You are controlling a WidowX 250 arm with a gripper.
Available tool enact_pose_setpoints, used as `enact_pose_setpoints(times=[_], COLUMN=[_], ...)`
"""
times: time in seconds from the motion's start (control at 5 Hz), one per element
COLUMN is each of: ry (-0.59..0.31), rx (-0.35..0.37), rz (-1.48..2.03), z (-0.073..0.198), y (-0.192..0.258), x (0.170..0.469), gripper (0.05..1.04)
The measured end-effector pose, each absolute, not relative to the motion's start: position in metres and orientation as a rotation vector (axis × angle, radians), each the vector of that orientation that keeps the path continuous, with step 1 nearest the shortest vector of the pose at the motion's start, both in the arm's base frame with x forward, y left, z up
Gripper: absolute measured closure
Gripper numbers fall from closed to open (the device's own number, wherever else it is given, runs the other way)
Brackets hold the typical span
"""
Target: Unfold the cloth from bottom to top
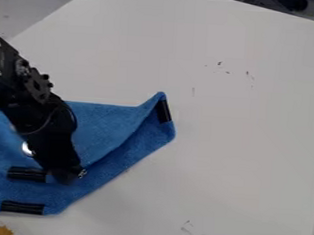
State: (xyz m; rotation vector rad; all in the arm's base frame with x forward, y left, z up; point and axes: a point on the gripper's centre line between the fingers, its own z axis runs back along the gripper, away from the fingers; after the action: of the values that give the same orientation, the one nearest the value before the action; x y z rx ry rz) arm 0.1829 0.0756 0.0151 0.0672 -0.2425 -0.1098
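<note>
The black gripper point(66, 175) comes in from the left and is low over the lower middle of the blue cloth point(127, 155), overlapping it in view. The cloth lies at the left, partly folded over itself, with a diagonal fold edge and a raised-looking corner at upper right. Black strips mark the cloth: one strip point(163, 111) is by that corner, another strip point(27, 174) is just left of the gripper, and a third strip point(21, 207) lies along the bottom edge. The arm hides part of the cloth's left side.
The white table point(238, 144) extends right of and above the cloth, with small dark marks on it. A yellow-orange object point(2, 231) stands at the bottom left corner, just below the cloth. Dark items lie beyond the table's top right edge.
</note>
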Motion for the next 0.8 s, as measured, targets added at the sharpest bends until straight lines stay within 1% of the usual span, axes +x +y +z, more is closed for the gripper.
enact_pose_setpoints(times=[0.2, 0.4, 0.6, 0.8], ry=[-0.218, -0.201, -0.186, -0.192], rx=[0.078, 0.116, 0.167, 0.195], rz=[-0.126, -0.181, -0.328, -0.467], z=[0.020, 0.037, 0.059, 0.069], y=[0.074, 0.079, 0.094, 0.108], x=[0.183, 0.194, 0.225, 0.260], gripper=[0.937, 1.024, 1.030, 1.007])
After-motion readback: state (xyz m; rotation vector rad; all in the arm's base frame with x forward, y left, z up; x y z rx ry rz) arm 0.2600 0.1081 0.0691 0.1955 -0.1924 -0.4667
